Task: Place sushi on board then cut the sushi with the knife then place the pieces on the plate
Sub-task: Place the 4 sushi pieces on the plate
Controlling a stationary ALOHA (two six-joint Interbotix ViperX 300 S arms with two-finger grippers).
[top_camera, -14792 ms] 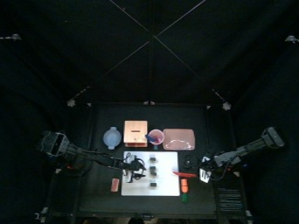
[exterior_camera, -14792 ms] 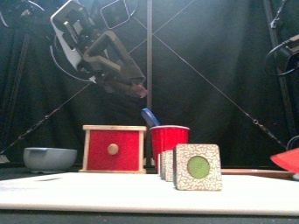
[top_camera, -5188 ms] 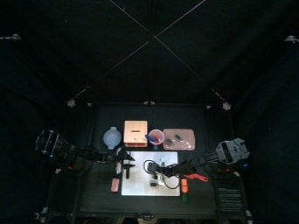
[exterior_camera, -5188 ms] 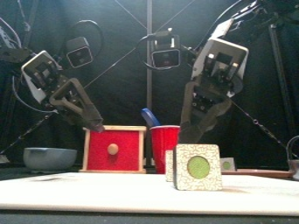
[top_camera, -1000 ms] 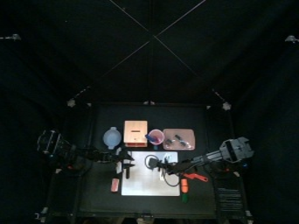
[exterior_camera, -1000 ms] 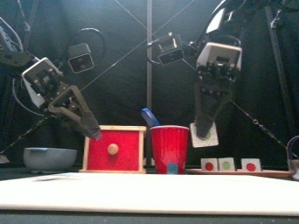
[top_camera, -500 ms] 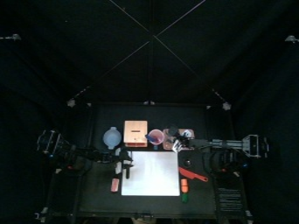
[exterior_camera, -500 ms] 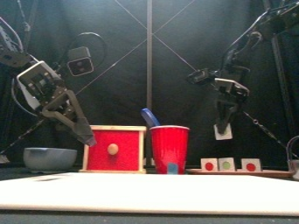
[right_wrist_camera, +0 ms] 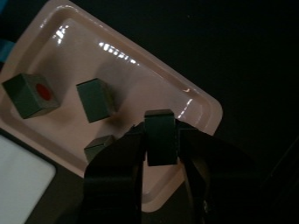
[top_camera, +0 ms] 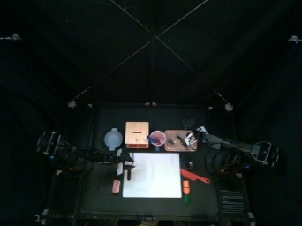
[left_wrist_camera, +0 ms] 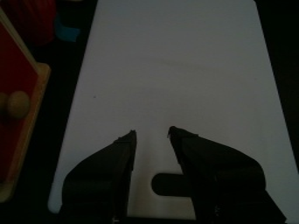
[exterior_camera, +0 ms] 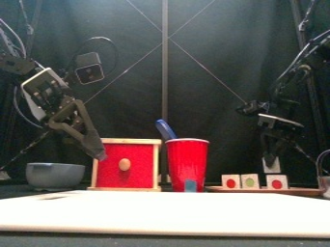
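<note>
Sushi block: small dark green toy sushi block [right_wrist_camera: 160, 144], held just above the flat pink tray [right_wrist_camera: 140, 61] at the far right of the desk [top_camera: 94, 199]. Probably light, stiff and smooth-sided, so apt to slip or topple on landing.
Hold: best across the two flat dark sides, as gripped now.
Right claw [right_wrist_camera: 162, 131]: clamped on that block.
Other pieces: three sushi pieces [right_wrist_camera: 31, 94] already on the tray, set apart from one another.
Tray edge: low raised rim, with bare floor beyond the three pieces.
Neighbours: red plastic cup [exterior_camera: 187, 162] just left of the tray, and pale wooden box with a red drawer front [exterior_camera: 126, 164] further left.
Left claw [left_wrist_camera: 151, 138]: jaws apart and empty, low over the bare white cutting board [left_wrist_camera: 176, 70].
</note>
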